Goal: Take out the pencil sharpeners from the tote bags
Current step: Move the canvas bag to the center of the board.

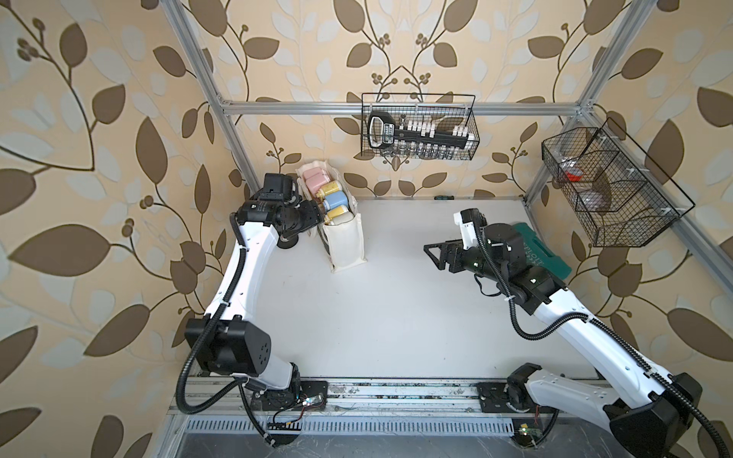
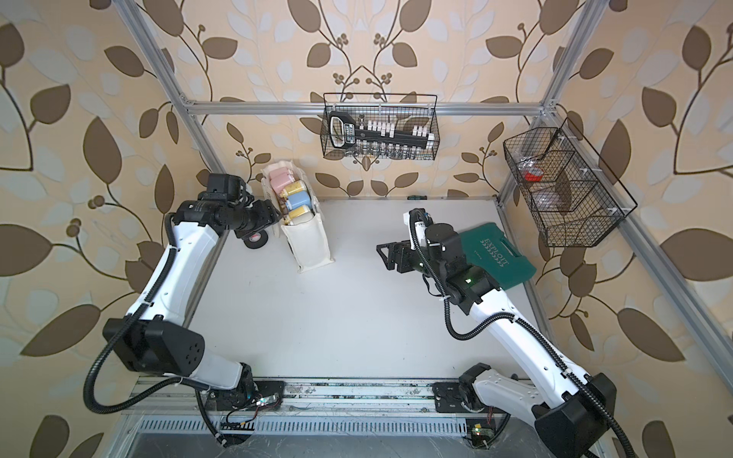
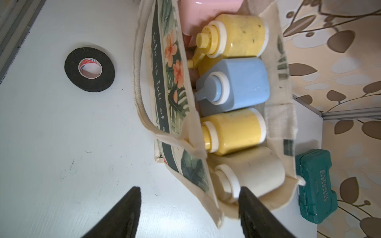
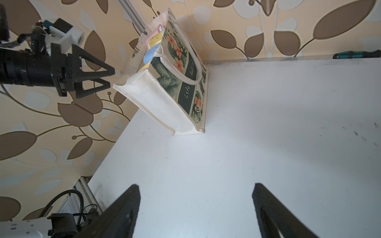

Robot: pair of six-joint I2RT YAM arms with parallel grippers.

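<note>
- Tote bag (image 1: 344, 242): cream canvas, one face printed with dark green leaves and pink-orange flowers (image 4: 181, 61). It stands upright with its mouth open, at the far left of the bench.
- Pencil sharpeners (image 3: 233, 82): boxy pastel plastic units, all inside the bag, lying on their sides in a row. Visible order in the left wrist view: pink (image 3: 198, 14), yellow (image 3: 237, 35), light blue, yellow (image 3: 235, 131), cream (image 3: 251, 173).

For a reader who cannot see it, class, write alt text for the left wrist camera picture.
An open tote bag printed with leaves and flowers stands on a white table, packed with pencil sharpeners: pink, yellow, blue, yellow and cream. The open left gripper hovers at the bag's near edge, by the cream one. A roll of black tape and a teal case lie nearby.
</note>
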